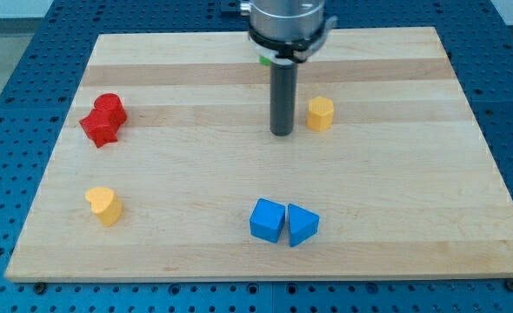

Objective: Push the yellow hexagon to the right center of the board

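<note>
The yellow hexagon (320,113) sits on the wooden board, right of centre in the upper half. My tip (282,133) stands just to the left of it, a small gap apart, not touching. The rod rises straight up to the arm's head at the view's top.
Two red blocks (105,119) touch each other at the left, one round-topped (110,107) and one star-like (99,128). A yellow heart (104,205) lies at the lower left. A blue cube (267,219) and a blue triangle (302,224) sit side by side at the bottom centre. The board's right edge (485,148) is beyond the hexagon.
</note>
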`<state>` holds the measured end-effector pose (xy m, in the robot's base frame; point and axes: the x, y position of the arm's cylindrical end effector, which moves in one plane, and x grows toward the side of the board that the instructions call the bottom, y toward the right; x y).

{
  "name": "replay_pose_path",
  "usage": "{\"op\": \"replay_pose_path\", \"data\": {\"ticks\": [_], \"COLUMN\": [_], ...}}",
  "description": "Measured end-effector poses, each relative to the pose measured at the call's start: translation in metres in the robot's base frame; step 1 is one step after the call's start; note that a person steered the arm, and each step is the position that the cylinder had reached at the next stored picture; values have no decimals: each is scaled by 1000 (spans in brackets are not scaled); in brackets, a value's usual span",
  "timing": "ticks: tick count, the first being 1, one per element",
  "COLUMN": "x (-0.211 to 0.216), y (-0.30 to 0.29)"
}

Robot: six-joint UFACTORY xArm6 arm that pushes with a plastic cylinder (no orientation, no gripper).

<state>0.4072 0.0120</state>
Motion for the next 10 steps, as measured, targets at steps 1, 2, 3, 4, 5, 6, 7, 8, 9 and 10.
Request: {"op": "replay_pose_path", "data": {"ticks": [1, 2, 3, 4, 5, 6, 7, 8, 9, 10], "x": [-26, -26, -26, -26, -17, -5, 35, 20, -8, -17], "y": [23, 63, 127, 146, 94, 48, 64, 100, 130, 177]}}
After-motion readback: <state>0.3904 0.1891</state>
